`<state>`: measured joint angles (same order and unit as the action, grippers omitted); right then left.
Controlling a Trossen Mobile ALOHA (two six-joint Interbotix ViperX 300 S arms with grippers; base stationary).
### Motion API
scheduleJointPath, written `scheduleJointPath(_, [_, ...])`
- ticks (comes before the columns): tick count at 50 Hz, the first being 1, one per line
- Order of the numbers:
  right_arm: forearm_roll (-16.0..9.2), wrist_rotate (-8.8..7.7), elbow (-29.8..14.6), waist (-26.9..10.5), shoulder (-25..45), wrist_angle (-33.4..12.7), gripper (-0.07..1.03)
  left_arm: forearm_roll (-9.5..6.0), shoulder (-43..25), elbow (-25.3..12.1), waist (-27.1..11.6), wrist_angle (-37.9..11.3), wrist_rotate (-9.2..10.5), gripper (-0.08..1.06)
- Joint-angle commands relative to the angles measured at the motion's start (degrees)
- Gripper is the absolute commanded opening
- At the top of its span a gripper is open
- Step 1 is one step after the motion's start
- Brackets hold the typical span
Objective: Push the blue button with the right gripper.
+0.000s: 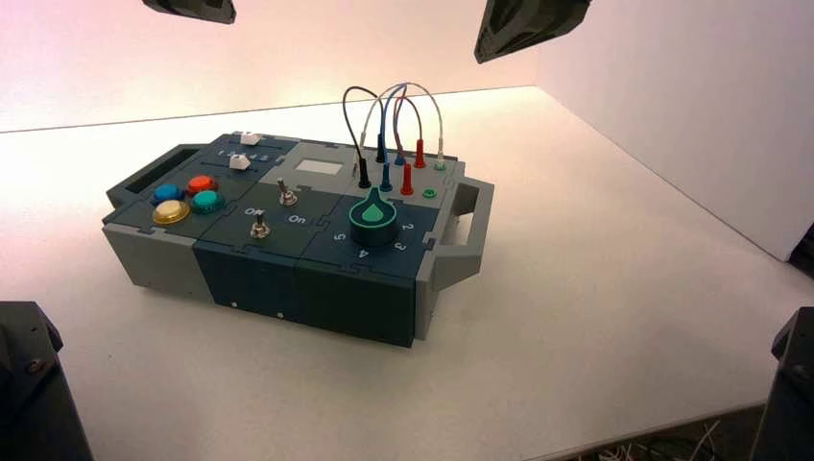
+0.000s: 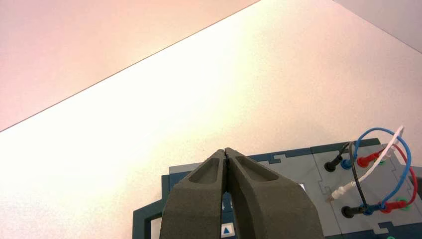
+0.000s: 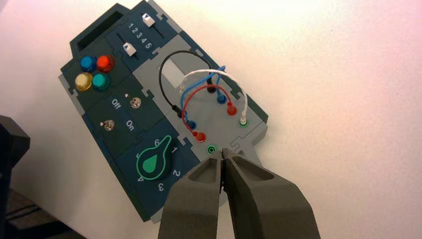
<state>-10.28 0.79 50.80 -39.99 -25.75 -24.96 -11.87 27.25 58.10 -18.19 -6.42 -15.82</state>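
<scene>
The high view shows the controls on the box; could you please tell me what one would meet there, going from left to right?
Blue button → teal-green button → nearer toggle switch → farther toggle switch → green-marked knob → empty green socket.

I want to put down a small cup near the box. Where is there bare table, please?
The table looks bare right of the box's right handle, toward the wall, and in front of the box. On the box, the jack panel is crowded with wires.
</scene>
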Motion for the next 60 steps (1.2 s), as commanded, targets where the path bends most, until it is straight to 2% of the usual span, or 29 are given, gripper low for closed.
scheduleJointPath(1, [-0.3,0.18,-1.8,-0.8,-0.1,0.3,-0.02,-0.09,0.6,-1.3,-0.1,0.3,0.09,-0.03])
scheduleJointPath(13, [-0.4,0.18,-1.9,-1.1,0.0,0.3,-0.02,-0.09,0.7,-1.3,-0.2,0.1,0.09,-0.03])
scheduleJointPath(24, [-2.8,0.09,-4.2,-4.1,1.6,0.3,-0.02,-0.09,0.7,-1.4,-0.1,0.1,0.09,-0.03])
scheduleJointPath(39, [-2.7,-0.26,-11.3,-9.8,8.0,0.1,-0.02,0.0,0.7,-1.3,-0.1,0.0,0.09,-0.03])
scheduleJointPath(44, [-2.6,-0.53,-15.0,-11.4,11.3,-1.8,-0.02,0.09,0.8,-1.2,-0.1,-0.2,0.0,-0.03])
scheduleJointPath(51, [-2.6,-0.7,-17.8,-12.3,12.7,-2.5,-0.02,0.26,0.7,-1.3,0.9,-1.3,-0.18,-0.03])
scheduleJointPath(60, [-2.6,-0.79,-19.1,-12.5,12.2,-2.4,-0.02,0.26,0.9,-1.2,2.9,-1.5,-0.18,-0.03])
